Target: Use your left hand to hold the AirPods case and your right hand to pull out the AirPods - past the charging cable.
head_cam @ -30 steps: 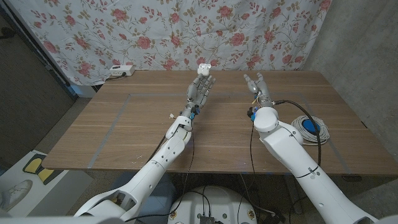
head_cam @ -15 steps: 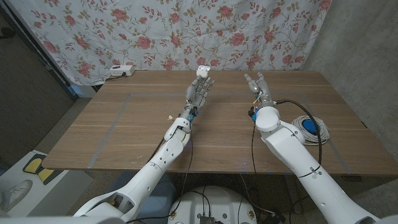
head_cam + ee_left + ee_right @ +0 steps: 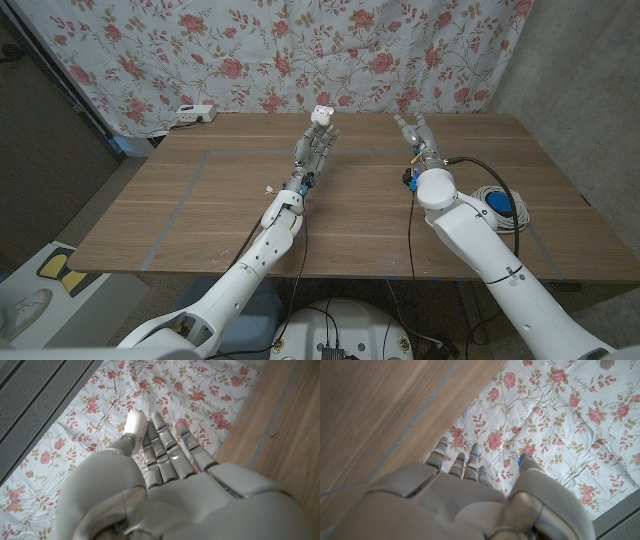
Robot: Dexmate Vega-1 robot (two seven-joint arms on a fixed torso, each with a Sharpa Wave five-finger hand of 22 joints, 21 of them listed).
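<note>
A small white AirPods case (image 3: pixel 321 112) sits at the top of my left hand (image 3: pixel 316 148), raised above the far middle of the table. In the left wrist view the case (image 3: pixel 136 425) is pinched between the thumb and a finger of that hand (image 3: pixel 170 462), its lid open. My right hand (image 3: pixel 417 138) is raised a short way to the right of the case, fingers straight and holding nothing. The right wrist view shows the same hand (image 3: pixel 462 477) with extended fingers before the floral cloth. A coiled charging cable (image 3: pixel 497 206) lies at the table's right edge.
The wooden table (image 3: pixel 200 210) is backed by a floral curtain (image 3: pixel 250 50). A white power strip (image 3: pixel 192 114) lies at the far left edge. A tiny white scrap (image 3: pixel 271 188) lies near my left forearm. A black cable runs along my right arm.
My left hand with the case has shifted slightly to the left. My right hand has drifted a little right and farther away.
</note>
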